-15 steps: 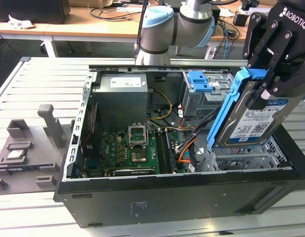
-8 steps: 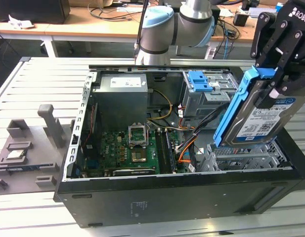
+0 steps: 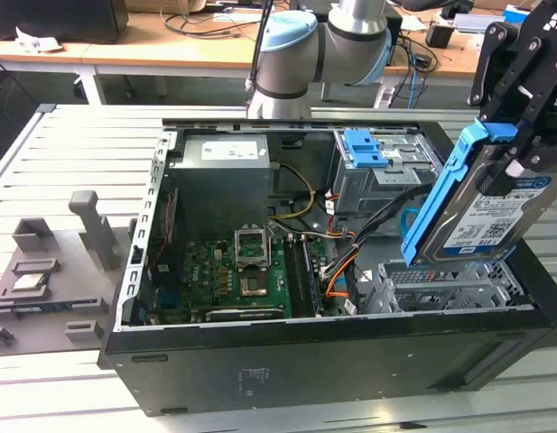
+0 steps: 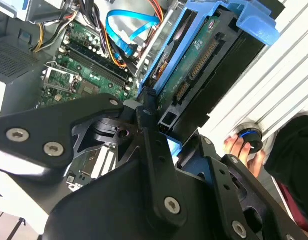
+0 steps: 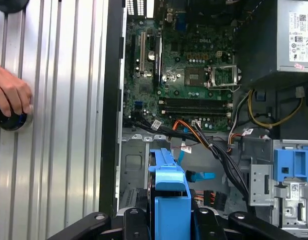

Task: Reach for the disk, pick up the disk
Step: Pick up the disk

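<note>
In the exterior view, the disk (image 3: 481, 212) hangs tilted above the open computer case at the right, with its label facing out and a blue rail along its edge. My black gripper (image 3: 515, 153) is shut on its upper end. The disk is lifted clear of the grey drive cage (image 3: 440, 284) beneath it. In the second wrist view the disk (image 4: 193, 65) stands between the black fingers (image 4: 146, 117), its connector side showing. The first wrist view has the blue rail of the disk (image 5: 168, 200) running up from my gripper (image 5: 169, 222).
The case holds a green motherboard (image 3: 233, 266), a power supply (image 3: 219, 171), loose cables, and a blue latch piece on a grey cage (image 3: 364, 149). Grey fixtures with a small chip (image 3: 30, 281) lie at the exterior view's left. A person's hand (image 5: 11, 95) rests on a knob on the slatted table.
</note>
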